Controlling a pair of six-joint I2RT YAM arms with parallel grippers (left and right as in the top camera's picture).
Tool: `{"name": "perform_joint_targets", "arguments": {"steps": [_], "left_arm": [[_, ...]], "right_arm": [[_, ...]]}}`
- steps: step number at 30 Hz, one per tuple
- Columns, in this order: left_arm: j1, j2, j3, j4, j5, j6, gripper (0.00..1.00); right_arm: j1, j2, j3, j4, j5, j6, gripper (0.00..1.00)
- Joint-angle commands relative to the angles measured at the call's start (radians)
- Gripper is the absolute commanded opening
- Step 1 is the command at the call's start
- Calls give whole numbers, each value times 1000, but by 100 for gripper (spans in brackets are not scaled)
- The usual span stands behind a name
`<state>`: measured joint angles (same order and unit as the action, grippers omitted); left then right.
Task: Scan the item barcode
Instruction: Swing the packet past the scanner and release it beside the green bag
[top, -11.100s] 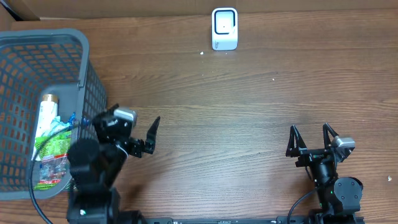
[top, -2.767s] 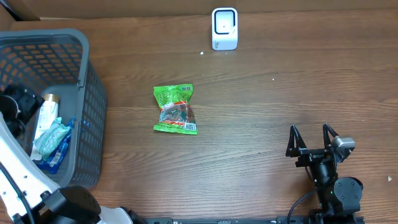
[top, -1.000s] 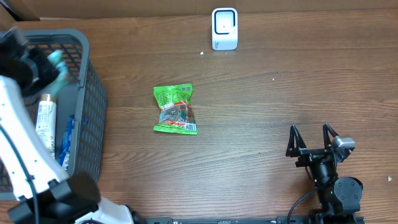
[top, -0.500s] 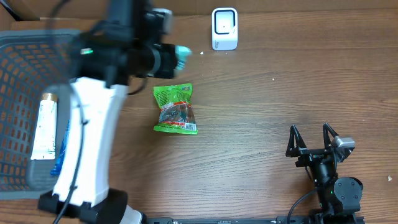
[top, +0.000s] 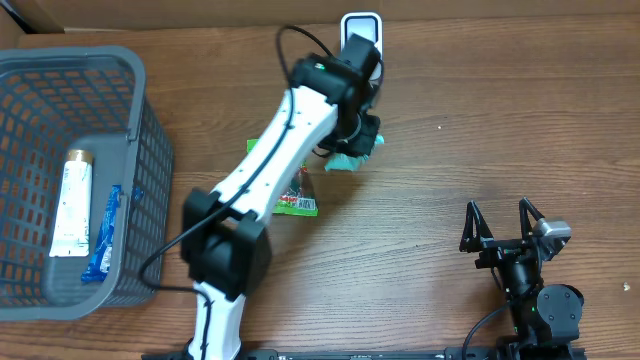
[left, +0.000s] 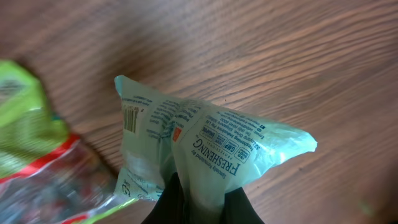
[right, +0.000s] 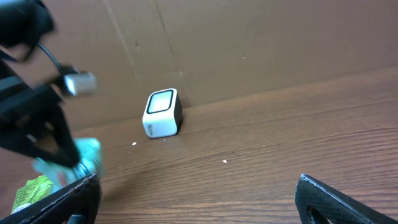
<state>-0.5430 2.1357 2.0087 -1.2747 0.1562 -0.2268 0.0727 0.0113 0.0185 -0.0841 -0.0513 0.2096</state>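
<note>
Teal packet (top: 350, 160) is pinched in my left gripper (left: 199, 202). The jaws are closed on its crumpled bottom end, and it looks lifted off the desk (top: 450, 150). From the pinch it fans out away from the wrist, but its long axis runs roughly across the gripper's line.

The barcode (left: 130, 118) sits on the far-left flap in the left wrist view, bars facing that camera. The "FRESHENING" print is on the middle fold.

The scanner (top: 361, 40) is what matters next. Overhead, it lies toward the far edge of the desk from the packet, almost straight ahead, near but not touching. In the right wrist view the scanner (right: 161, 113) has its window on the tilted top face, looking up and back toward my side. The packet (right: 87, 155) hangs short of it and off to one side.

My read is that the barcode flap isn't over that window yet. I can't tell from these views whether the bars face the scanner at all.

The green snack bag (top: 295, 195) lies on the desk just beside the packet, partly under my arm. The basket (top: 140, 110) is well apart at the left edge.

The right gripper (top: 496, 208) is parked with jaws wide open and empty, well apart from everything. The left arm is clearly the nearer one, so the move is its to make.
</note>
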Motion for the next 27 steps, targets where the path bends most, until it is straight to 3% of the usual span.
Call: {"name": "perform_joint_targets", "arguments": {"steps": [1,5,6,9,12,16,21,23,25,27], "left_arm": [[-29,95,1,-5,29,-24,4],[-47,151,1,-18,73,-24,6],[-51,159,1,-15,74,-24,10],[-53,159,3,-11,74,-24,36],[-51,159,8,-12,74,-23,47],[-44,159,66,-64,74,-13,47],[-43,158,303,-197,64,27,49],[-43,158,383,-232,47,35,56],[-41,158,476,-276,42,58,76],[-34,158,552,-317,43,71,79]], "right_arm": [[3,-7,-11,3,6,0,100],[3,-7,-11,3,6,0,100],[3,-7,-11,3,6,0,100],[3,-7,-11,3,6,0,100],[3,-7,-11,3,6,0,100],[3,-7,-11,3,6,0,100],[3,-7,-11,3,6,0,100],[3,-7,-11,3,6,0,100],[3,-7,-11,3,6,0,100],[3,-7,-11,3,6,0,100]]}}
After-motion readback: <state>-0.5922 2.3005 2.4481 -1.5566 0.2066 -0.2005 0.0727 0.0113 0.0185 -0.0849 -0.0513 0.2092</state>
